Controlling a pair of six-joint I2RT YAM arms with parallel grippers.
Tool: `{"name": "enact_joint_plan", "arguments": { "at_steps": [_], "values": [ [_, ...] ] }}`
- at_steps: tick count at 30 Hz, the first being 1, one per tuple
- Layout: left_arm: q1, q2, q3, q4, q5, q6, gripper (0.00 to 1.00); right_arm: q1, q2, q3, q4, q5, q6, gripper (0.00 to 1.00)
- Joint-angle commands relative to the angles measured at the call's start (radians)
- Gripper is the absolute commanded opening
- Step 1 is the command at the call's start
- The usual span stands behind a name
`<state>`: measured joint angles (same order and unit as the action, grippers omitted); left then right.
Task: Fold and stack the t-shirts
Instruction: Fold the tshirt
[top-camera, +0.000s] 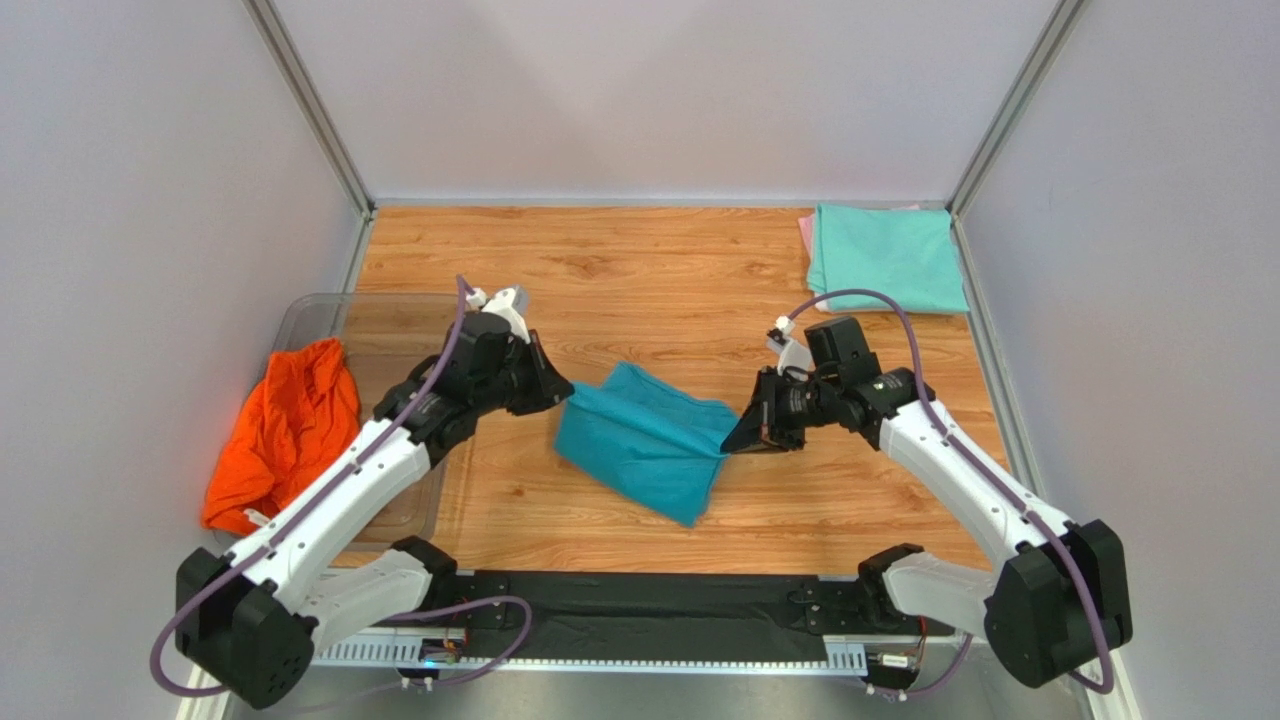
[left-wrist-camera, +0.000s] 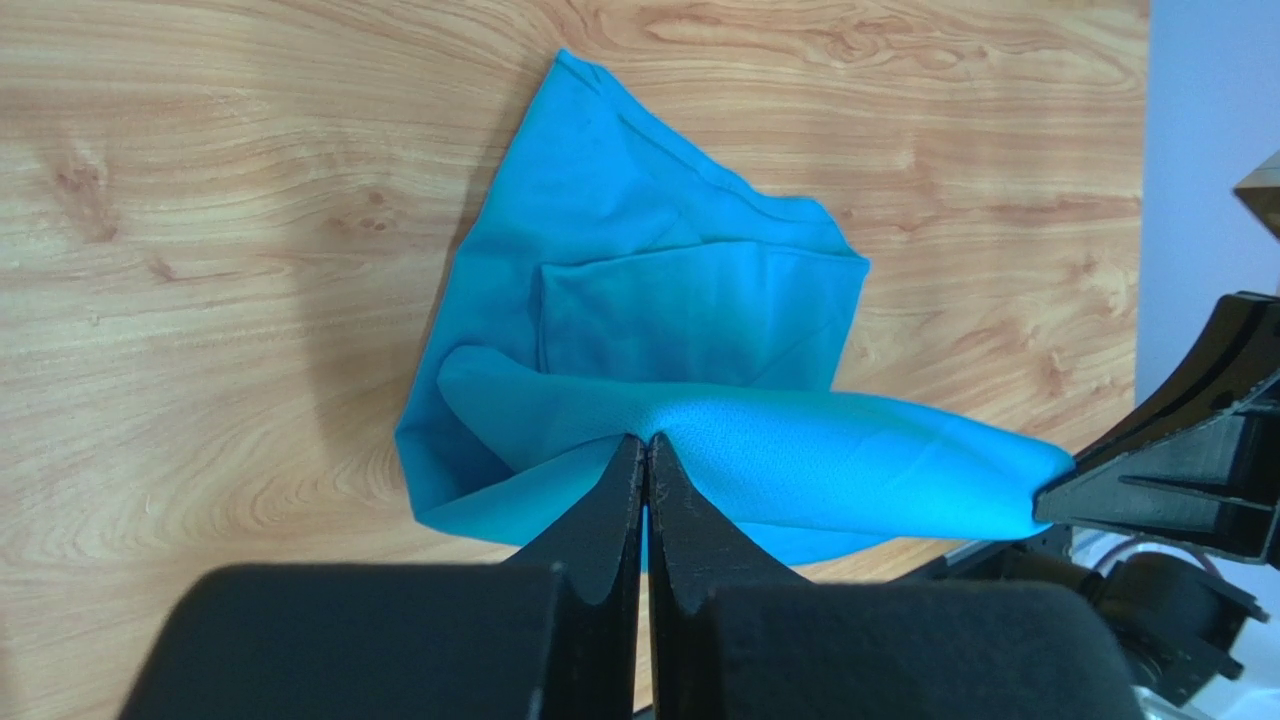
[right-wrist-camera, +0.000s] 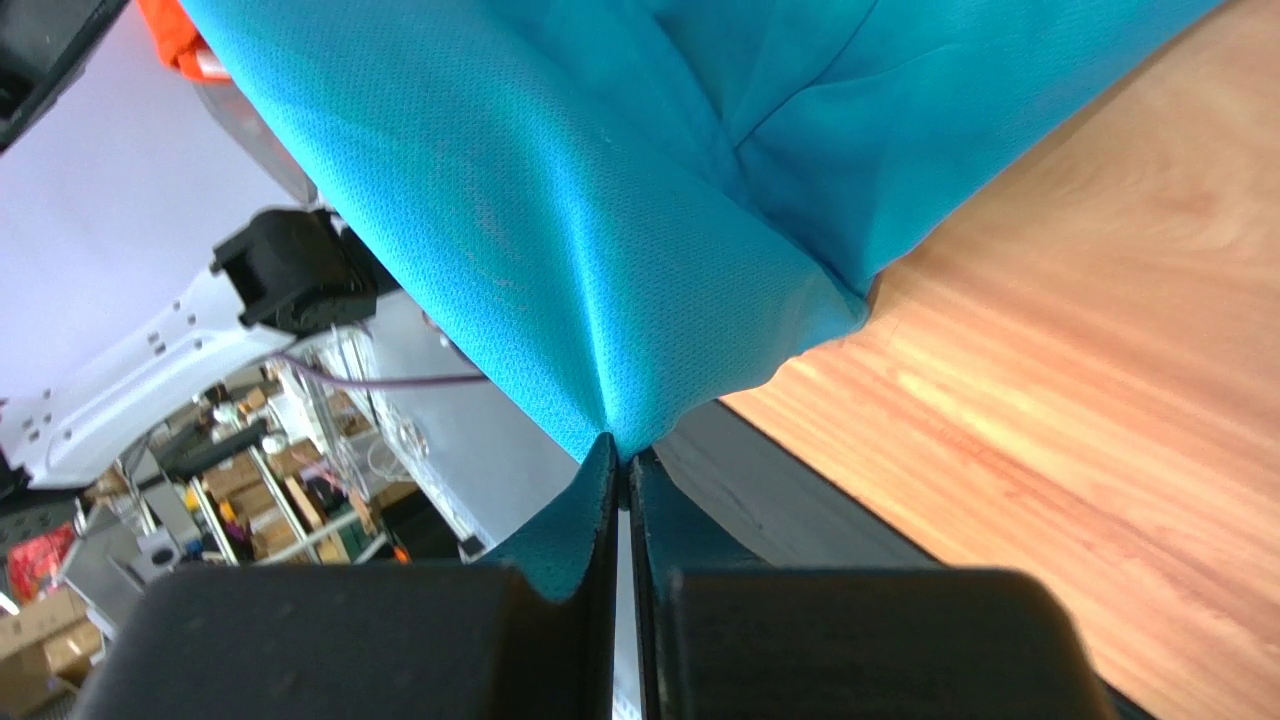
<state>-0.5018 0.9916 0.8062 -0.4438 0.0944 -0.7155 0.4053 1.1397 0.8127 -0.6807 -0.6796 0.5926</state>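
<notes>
Cloth stretched between the two arms is what matters here: the teal-blue t-shirt (top-camera: 646, 435) lies mid-tabletop (top-camera: 631, 285), partly bundled, with one edge lifted off the wood and drawn into a taut ridge; the left fingers (left-wrist-camera: 609, 503) are pinched tight on that edge at the shirt's left end, and the right fingers (right-wrist-camera: 579, 525) are pinched just as tight on its right end, with no gap showing in either wrist view. Below the ridge the rest of the shirt sags and rests on the wood in loose, overlapping flaps, one sleeve or hem doubled over the body; a two-point hold like this looks meant to spread the shirt or swing the raised edge across as a fold, since one pinch alone would let it bunch.

Left of the teal shirt, the orange t-shirt (top-camera: 286, 428) lies crumpled over the near side of the clear plastic tub (top-camera: 323, 311), unfolded and apparently waiting its turn. Far right of the teal shirt, well apart from it, the mint green t-shirt (top-camera: 890, 258) lies folded flat on the pale pink t-shirt (top-camera: 807, 233), of which only a sliver shows; that pair looks like the stack already begun, so the teal shirt probably belongs on top of it once it is folded.
</notes>
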Motion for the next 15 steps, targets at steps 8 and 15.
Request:
{"name": "enact_joint_plan", "arguments": {
  "at_steps": [8,15],
  "values": [
    [0.020,0.289,0.152,0.180,0.011,0.067,0.00,-0.105,0.150,0.036,0.127,0.051,-0.033,0.00],
    [0.031,0.520,0.257,0.226,0.091,0.097,0.00,-0.138,0.296,0.086,0.162,0.100,-0.034,0.01]
  ]
}}
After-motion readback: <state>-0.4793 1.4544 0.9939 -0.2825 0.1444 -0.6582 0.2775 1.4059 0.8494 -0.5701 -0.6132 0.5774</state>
